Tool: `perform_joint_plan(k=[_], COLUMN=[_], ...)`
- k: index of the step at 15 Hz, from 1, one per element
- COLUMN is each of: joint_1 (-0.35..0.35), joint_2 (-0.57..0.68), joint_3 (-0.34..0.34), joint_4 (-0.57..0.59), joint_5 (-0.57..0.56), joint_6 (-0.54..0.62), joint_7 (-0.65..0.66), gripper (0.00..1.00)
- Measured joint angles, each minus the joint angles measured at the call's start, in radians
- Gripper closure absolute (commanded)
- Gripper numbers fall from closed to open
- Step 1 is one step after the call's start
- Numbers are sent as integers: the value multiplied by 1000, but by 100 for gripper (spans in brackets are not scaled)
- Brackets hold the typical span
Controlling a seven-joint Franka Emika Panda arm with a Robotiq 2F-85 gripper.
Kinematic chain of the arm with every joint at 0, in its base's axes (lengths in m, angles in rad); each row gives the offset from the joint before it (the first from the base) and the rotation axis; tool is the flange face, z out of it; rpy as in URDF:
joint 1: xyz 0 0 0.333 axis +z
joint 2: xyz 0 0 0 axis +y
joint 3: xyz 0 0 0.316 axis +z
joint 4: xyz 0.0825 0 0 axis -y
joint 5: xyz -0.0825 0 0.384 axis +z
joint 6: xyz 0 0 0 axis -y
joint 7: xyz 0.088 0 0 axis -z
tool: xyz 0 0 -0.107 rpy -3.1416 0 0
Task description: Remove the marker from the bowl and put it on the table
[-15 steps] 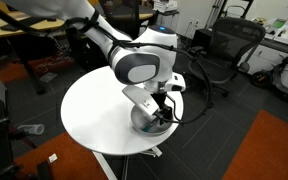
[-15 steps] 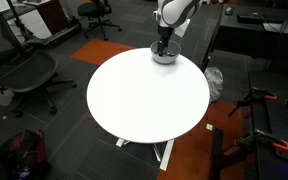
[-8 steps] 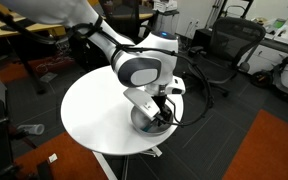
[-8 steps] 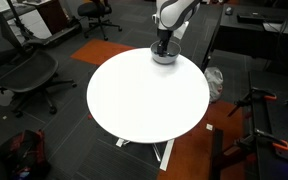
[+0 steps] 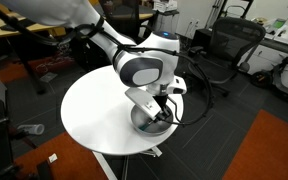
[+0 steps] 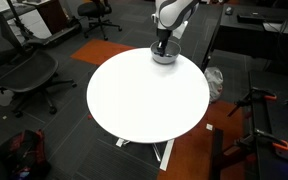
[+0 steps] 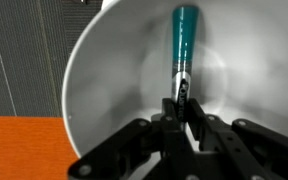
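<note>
Inside bowl (image 7: 99, 95) near bench (image 6: 134, 105) rim | marker (image 7: 186, 35) sits within bowl, teal end pointing away from wrist | hand (image 7: 181, 98) down in bowl, fingers narrow, pinching marker's dark end.

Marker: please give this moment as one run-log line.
stage: grasp | gripper: shut on marker end | marker: inside bowl | table: marker not there yet

The bowl (image 6: 161, 59) sits near the edge of the round white table (image 6: 144, 100).
</note>
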Motion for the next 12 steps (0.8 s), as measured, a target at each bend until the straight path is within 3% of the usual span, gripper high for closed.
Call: perform_joint_plan(k=[6, 12], joint_1=[3, 26], joint_2=[-14, -131], joint_3=[-1, -11], joint_4=[9, -16], joint_5=[0, -28], joint_6=[-14, -47], joint_7=[0, 0], gripper=[95, 95])
